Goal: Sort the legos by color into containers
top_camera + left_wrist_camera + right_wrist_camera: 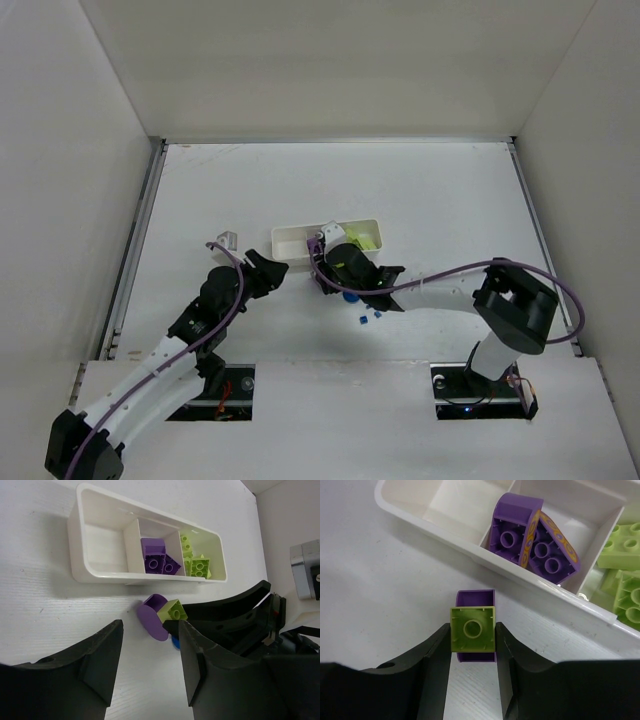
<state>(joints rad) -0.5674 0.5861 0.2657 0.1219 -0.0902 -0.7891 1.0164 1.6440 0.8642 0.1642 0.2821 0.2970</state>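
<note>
**Top external, then each wrist: lime brick clamped just in front of the tray**

Top external: the white tray [290,243] lies across the middle of the table [450,200]. The left gripper [275,272] sits near the tray's left end, on the near side. The right gripper [322,268] is just in front of the tray's middle. A few tiny blue bricks [358,320] lie on the table further towards the arms' side of the tray, apart from it. I cannot tell how either pair of fingers stands from this view.

Left wrist: the left gripper [150,647] has its fingers spread wide with nothing between them. Beyond them stands the tray [80,530]. Its left compartment shows only white floor, purple bricks [157,557] lie in the middle one, and lime bricks [200,567] in the right one. Just in front of the tray's near wall is a purple piece [150,620] with a lime brick [174,611] pressed against it, and a speck of blue shows just beside them.

Right wrist: the right gripper [472,647] is closed on the lime brick [472,629], a finger touching each side. The purple piece [476,597] shows behind that brick, just short of the tray's near wall [445,530]. I cannot tell whether the two are joined. Inside the tray, purple bricks [530,535] lean together in the middle compartment, with lime bricks [625,565] in the one to their right.
</note>
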